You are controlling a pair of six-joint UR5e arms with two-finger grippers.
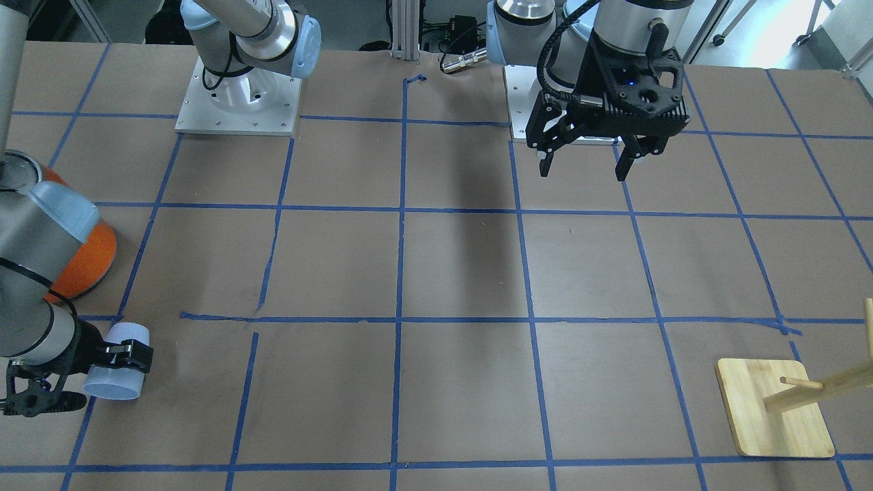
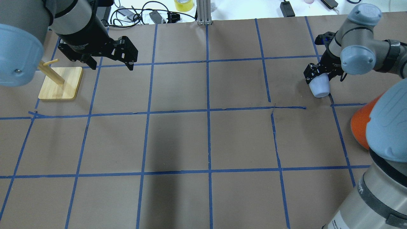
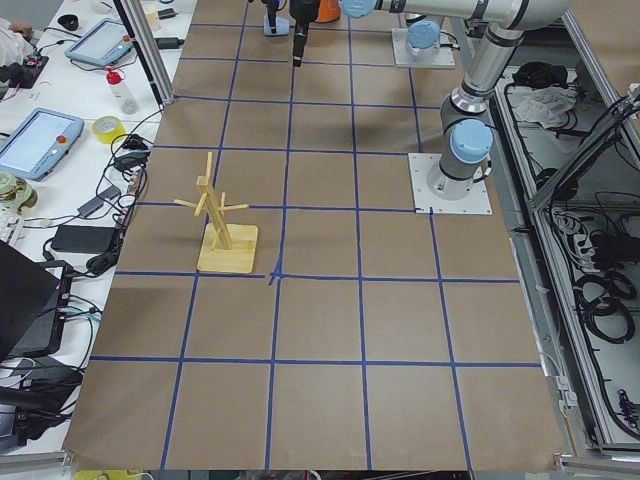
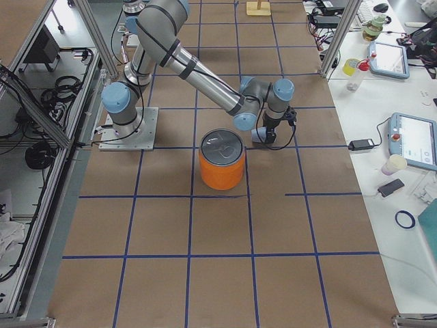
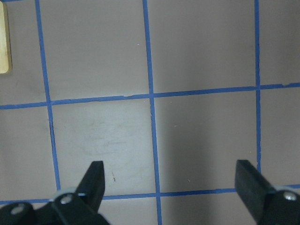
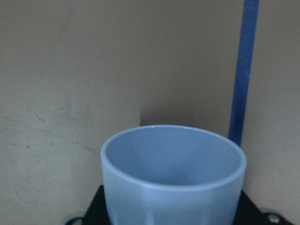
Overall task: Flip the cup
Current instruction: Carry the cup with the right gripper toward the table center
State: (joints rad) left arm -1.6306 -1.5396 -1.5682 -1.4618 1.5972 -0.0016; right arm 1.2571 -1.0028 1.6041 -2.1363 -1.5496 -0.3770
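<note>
The cup (image 1: 114, 363) is a small pale lavender-blue tumbler. My right gripper (image 1: 126, 354) is shut on it and holds it tilted, low over the table near the far right edge. It also shows in the overhead view (image 2: 319, 86) under the right gripper (image 2: 318, 75). In the right wrist view the cup (image 6: 173, 173) fills the lower middle and its open mouth shows. My left gripper (image 1: 585, 167) is open and empty, hanging above the table near its base. It also shows in the overhead view (image 2: 111, 65) and the left wrist view (image 5: 171, 180).
A large orange canister (image 1: 89, 262) with a silver lid (image 4: 222, 145) stands just beside the right arm, close to the cup. A wooden peg stand (image 2: 60, 83) stands at the far left of the table, near the left gripper. Blue tape lines grid the brown table.
</note>
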